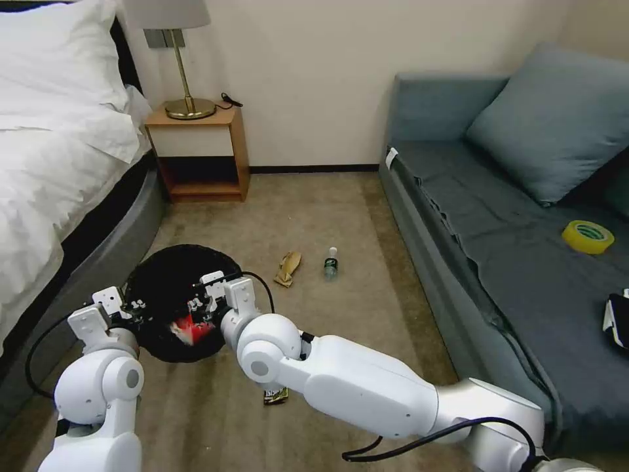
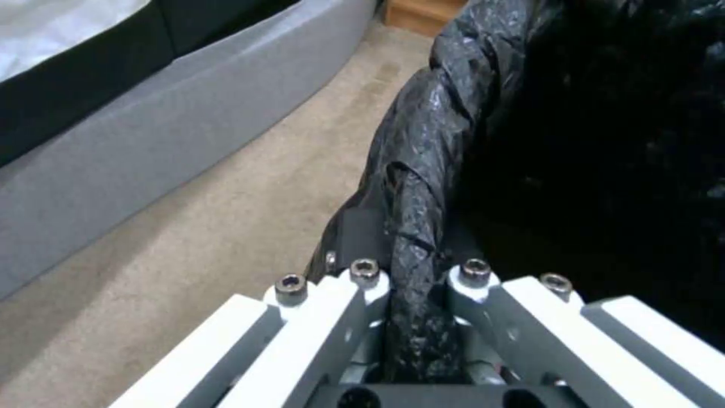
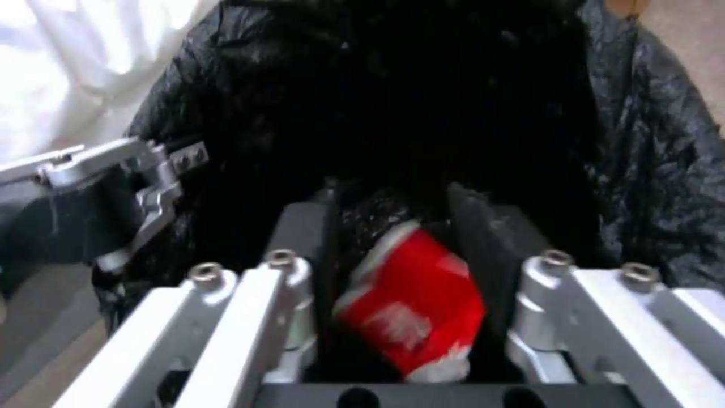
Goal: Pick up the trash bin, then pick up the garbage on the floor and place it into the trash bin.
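Note:
The trash bin (image 1: 164,275), lined with a black bag (image 2: 423,141), sits on the carpet beside the bed. My left gripper (image 1: 134,308) (image 2: 412,238) is shut on its left rim. My right gripper (image 1: 200,305) (image 3: 389,209) hangs over the bin's mouth with its fingers spread. A red-and-white snack wrapper (image 3: 408,300) (image 1: 187,328) lies loose between them, over the black bag (image 3: 642,141). On the floor lie a brown-gold candy wrapper (image 1: 276,395) under my right arm, a tan paper scrap (image 1: 288,267) and a small clear bottle (image 1: 331,262) farther ahead.
The bed (image 1: 59,164) runs along the left, a grey sofa (image 1: 524,262) along the right with a yellow tape roll (image 1: 588,236) and a black item (image 1: 616,321) on it. A wooden nightstand (image 1: 200,154) with a lamp stands at the far wall. Carpet lies open between.

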